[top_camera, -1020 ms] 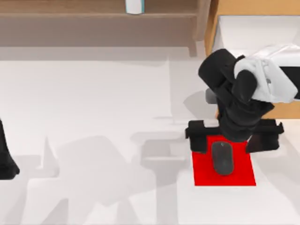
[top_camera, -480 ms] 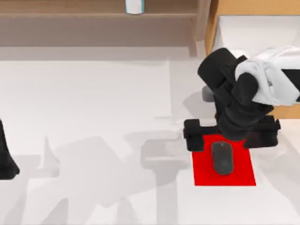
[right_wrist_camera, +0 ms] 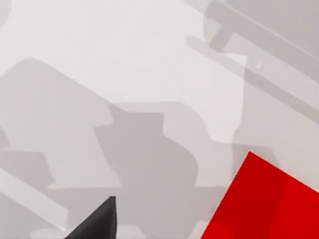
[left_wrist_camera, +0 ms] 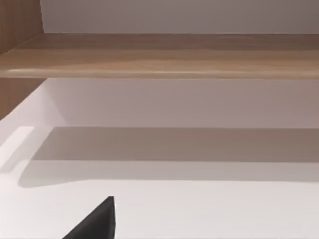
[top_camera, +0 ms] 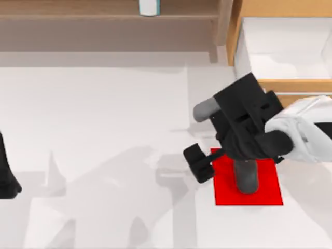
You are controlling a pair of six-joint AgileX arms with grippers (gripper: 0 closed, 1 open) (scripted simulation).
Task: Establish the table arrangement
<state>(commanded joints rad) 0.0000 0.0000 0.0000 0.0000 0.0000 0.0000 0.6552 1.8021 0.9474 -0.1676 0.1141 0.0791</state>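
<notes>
The white table (top_camera: 104,114) spreads across the top view. At its right lies a red mat (top_camera: 270,194) with a dark grey mouse (top_camera: 247,177) resting on it. My right gripper (top_camera: 234,158) hovers over the mat's far-left corner, turned at an angle and open, with nothing held. One finger (top_camera: 199,162) juts out over bare table left of the mat; the other is hidden under the arm. The right wrist view catches a corner of the mat (right_wrist_camera: 269,199) and shadowed tabletop. My left arm (top_camera: 6,179) is parked at the left edge.
A light wooden shelf (top_camera: 104,21) runs along the back, with a white and blue container (top_camera: 148,6) on it. An open drawer (top_camera: 280,52) with a white inside stands at the back right. The left wrist view faces the shelf board (left_wrist_camera: 159,55).
My right arm has swung down and left and its gripper has rotated, uncovering the drawer's inside. The mouse and mat stayed put. The left arm has not moved.
</notes>
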